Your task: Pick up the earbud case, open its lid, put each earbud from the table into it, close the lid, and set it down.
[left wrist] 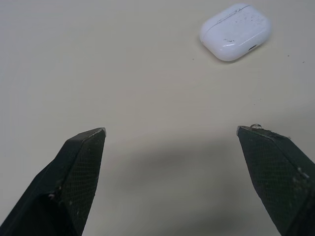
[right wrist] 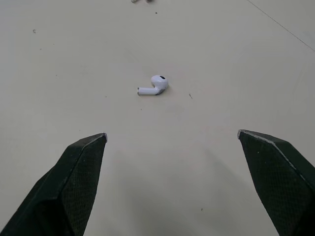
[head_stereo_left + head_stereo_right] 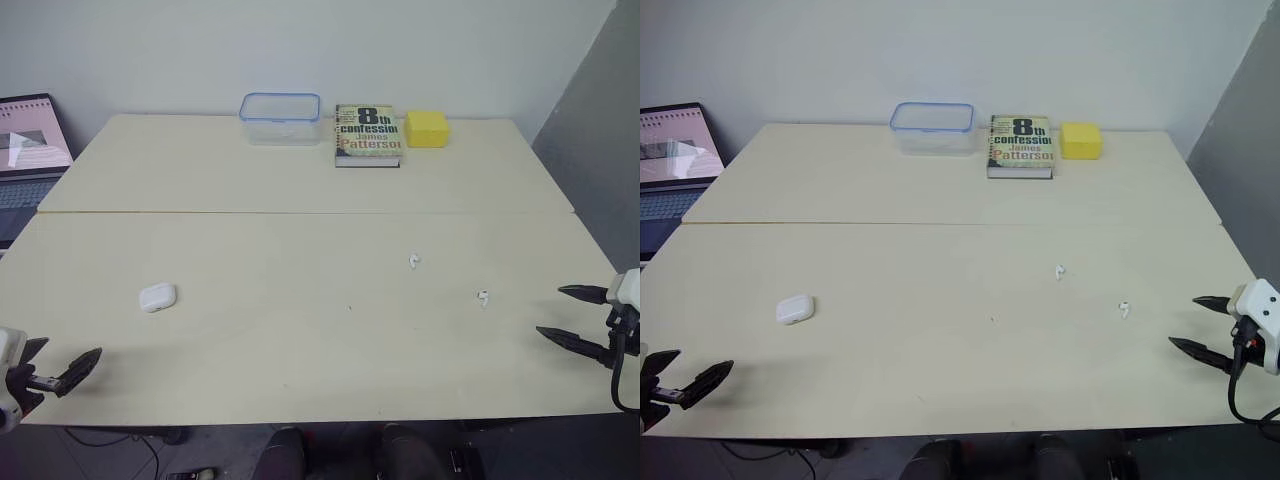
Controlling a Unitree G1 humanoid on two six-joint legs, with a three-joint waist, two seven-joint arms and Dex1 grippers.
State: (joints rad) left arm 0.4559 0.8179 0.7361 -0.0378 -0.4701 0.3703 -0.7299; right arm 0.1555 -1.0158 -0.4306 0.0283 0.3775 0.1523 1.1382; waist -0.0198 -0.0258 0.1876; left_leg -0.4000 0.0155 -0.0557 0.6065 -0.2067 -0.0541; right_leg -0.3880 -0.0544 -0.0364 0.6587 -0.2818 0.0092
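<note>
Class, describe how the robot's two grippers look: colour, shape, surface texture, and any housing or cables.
Both the left gripper and right gripper have two black fingers, wedge-shaped and tapering to points, with a fine cross-hatched texture. Behind the right gripper sits a white housing with a black cable looping below.

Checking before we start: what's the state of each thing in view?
earbud case: lid shut, not held
nearer earbud: loose, outside the case
farther earbud: loose, outside the case
left gripper: open, empty
right gripper: open, empty
book: closed
laptop: open, screen lit
</note>
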